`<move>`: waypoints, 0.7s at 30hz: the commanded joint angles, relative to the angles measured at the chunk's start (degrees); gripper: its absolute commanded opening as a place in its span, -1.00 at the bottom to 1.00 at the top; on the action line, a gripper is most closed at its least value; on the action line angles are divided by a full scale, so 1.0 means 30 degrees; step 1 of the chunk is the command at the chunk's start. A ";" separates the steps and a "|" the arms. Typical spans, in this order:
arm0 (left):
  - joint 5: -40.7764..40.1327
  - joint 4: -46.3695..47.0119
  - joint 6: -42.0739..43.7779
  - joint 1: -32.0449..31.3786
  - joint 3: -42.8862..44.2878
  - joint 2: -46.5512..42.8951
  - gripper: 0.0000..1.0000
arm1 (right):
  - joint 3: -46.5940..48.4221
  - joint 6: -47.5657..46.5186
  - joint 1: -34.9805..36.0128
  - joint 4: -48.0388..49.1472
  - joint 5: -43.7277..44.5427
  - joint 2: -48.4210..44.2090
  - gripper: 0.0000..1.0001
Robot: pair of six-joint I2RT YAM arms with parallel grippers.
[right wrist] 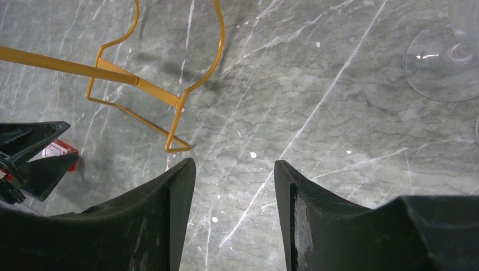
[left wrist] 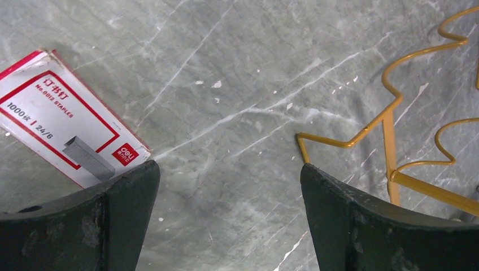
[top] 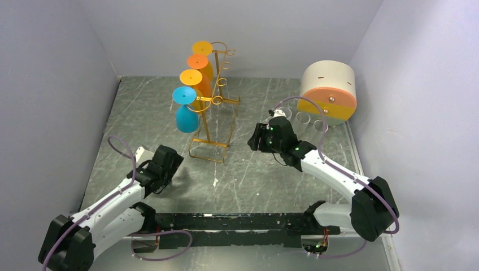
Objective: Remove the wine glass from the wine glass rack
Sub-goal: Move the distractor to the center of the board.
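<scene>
**Wine glass position relative to the two tools**

Read the top view from the left. A staple box (left wrist: 62,132) lies flat on the tabletop (top: 254,180) just beside the left tool (top: 169,162). The fingers of this tool are spread wide, with nothing between them.

Up and slightly right of the left tool hangs the blue wine glass (top: 186,116). It is foot up and bowl down, so treat its long axis as vertical. It is the nearest of four coloured glasses in a row that runs away from you along the left side of the wine glass rack (top: 217,104). None has been removed.

The rack base stands on the tabletop between the two tools. The right tool (top: 257,138) is likewise parted and empty, with a narrower gap. Clear glasses (top: 305,117) stand on the tabletop behind it.

Judge the left arm to be the nearer one. It faces the glasses directly, whereas the rack wires lie between the right tool and the row.
</scene>
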 commanded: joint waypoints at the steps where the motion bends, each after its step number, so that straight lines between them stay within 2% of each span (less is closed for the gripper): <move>1: -0.0991 -0.1104 -0.1517 0.0230 -0.0226 -0.0294 0.99 | -0.0207 -0.0034 -0.0057 0.0319 -0.0112 0.0363 0.16; 4: -0.2392 -0.1870 -0.1809 0.0505 -0.0269 -0.0085 0.99 | -0.0161 -0.0014 -0.0054 0.0447 -0.0275 0.0671 0.16; 7: -0.2442 -0.0847 -0.0338 0.1896 -0.0319 0.0497 0.98 | -0.0102 -0.0019 -0.0033 0.0529 -0.0351 0.0897 0.16; 8: -0.2111 -0.0033 0.0724 0.2540 -0.0357 0.0742 0.99 | -0.0090 -0.0020 -0.0035 0.0526 -0.0403 0.0938 0.16; 11: -0.1413 -0.0546 0.1585 0.4880 -0.0171 0.1288 0.98 | 0.0070 -0.0048 -0.0056 0.0196 -0.0310 0.0985 0.16; 15: 0.0185 0.1202 0.4179 0.7380 -0.0543 0.0512 0.99 | 0.0050 -0.0121 -0.0056 -0.0034 -0.0121 0.0683 0.16; 21: 0.3314 0.1745 0.9003 0.7734 0.1880 -0.0792 0.98 | 0.0497 -0.0120 -0.0060 -0.0839 -0.0132 0.0067 0.16</move>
